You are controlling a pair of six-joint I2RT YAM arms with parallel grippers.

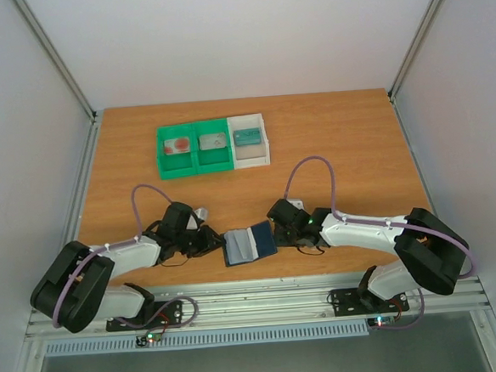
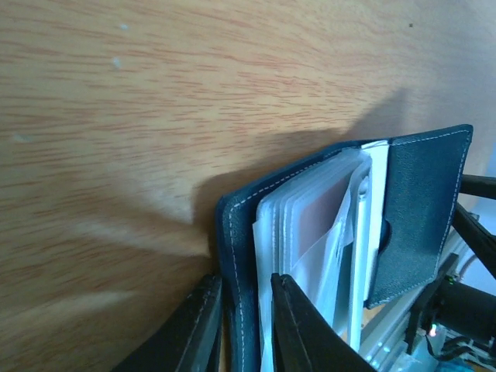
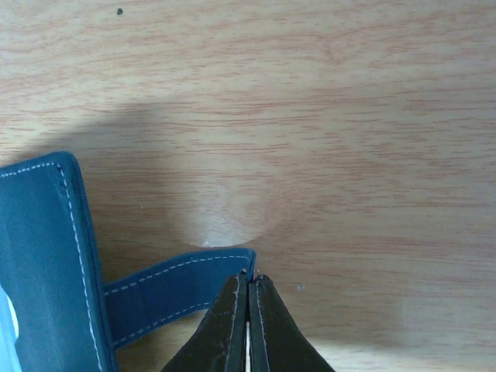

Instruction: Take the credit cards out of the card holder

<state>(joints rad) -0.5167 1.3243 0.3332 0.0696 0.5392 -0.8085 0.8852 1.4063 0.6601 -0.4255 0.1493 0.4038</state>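
Note:
The card holder (image 1: 249, 244) lies open near the table's front edge, between my two grippers. My left gripper (image 2: 245, 279) is shut on its dark blue cover (image 2: 236, 256), one finger outside and one against the clear sleeves (image 2: 310, 240). A pinkish credit card (image 2: 322, 213) shows inside those sleeves. My right gripper (image 3: 248, 276) is shut, its tips at the end of the holder's side tab (image 3: 174, 298); whether it pinches the tab does not show. A credit card with a red blotch (image 1: 175, 146) lies in the tray's left compartment.
A green-and-white compartment tray (image 1: 197, 161) stands at the back centre, holding two more cards (image 1: 213, 142) (image 1: 246, 137). White walls enclose the table on three sides. A metal rail (image 1: 256, 303) runs along the front edge.

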